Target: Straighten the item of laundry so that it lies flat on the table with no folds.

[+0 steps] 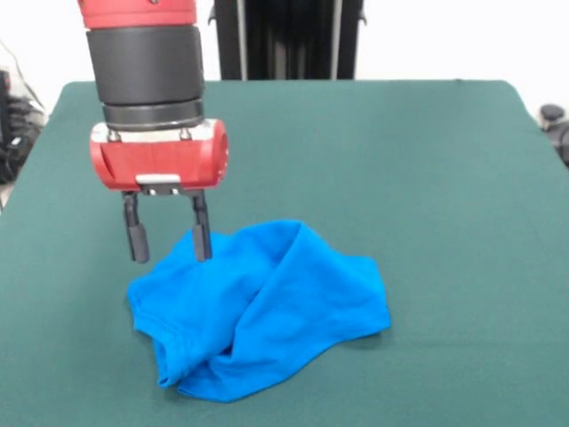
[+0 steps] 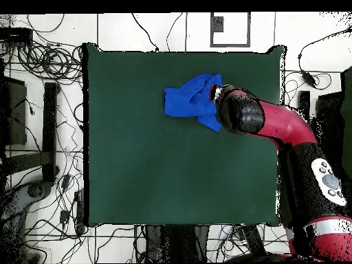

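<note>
The blue T-shirt [image 1: 258,307] lies crumpled on the green bench [image 1: 427,178]. It is gathered into a rough mound rather than spread: a raised ridge of fabric runs diagonally through its middle, one layer is doubled over another, and a stitched hem shows along the lower left edge in the front view. No sleeve can be told apart with confidence in either view.

The gripper [image 1: 167,242] hangs above the upper left edge of the shirt as the front view shows it. Its two dark fingers [image 1: 136,236] point down at a slant and stand apart, with a clear gap of bench visible between them; nothing is held. One finger is over bare bench just beside the cloth, while the other overlaps the shirt's edge in the picture (whether it actually touches the fabric cannot be told). Above the fingers sit the red gripper body and the black cylindrical wrist.

In the overhead view the shirt [image 2: 187,100] sits in the upper part of the bench [image 2: 172,172], right of centre and near the top edge. The rest of the green surface is bare. The red and black arm [image 2: 275,124] reaches in from the right side, and its wrist covers the right end of the shirt, so the fingers themselves are hidden from above.

Around the bench, the floor carries many loose cables [image 2: 41,55] and dark equipment along the left side.
</note>
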You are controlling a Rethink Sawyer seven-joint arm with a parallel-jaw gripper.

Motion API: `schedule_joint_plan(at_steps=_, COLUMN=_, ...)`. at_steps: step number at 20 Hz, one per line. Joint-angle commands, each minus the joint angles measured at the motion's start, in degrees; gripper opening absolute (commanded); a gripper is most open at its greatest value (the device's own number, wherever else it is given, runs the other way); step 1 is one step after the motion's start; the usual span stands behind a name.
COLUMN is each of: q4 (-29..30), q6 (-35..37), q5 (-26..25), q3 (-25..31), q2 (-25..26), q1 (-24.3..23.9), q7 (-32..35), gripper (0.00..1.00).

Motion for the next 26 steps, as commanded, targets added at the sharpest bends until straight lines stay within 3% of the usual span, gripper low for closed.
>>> schedule_joint_plan(at_steps=1, q4=0.67, q6=0.31, q5=-2.51, q3=3.68, q2=6.25, q1=2.86, q7=-0.73, gripper=1.0)
schedule_joint_plan(at_steps=12, q4=1.67, q6=-1.44, q5=-2.64, q3=4.02, q2=7.32, q1=2.16, q7=-0.33, gripper=1.0)
schedule_joint_plan(at_steps=22, q4=-0.8, q6=8.76, q5=-0.97, q3=7.01, q2=5.87, q1=-1.55, q7=-7.93, gripper=1.0)
schedule_joint_plan(at_steps=26, q4=-4.46, q6=14.13, q5=-0.61, q3=8.61, q2=6.74, q1=-2.92, q7=-11.94, gripper=1.0)
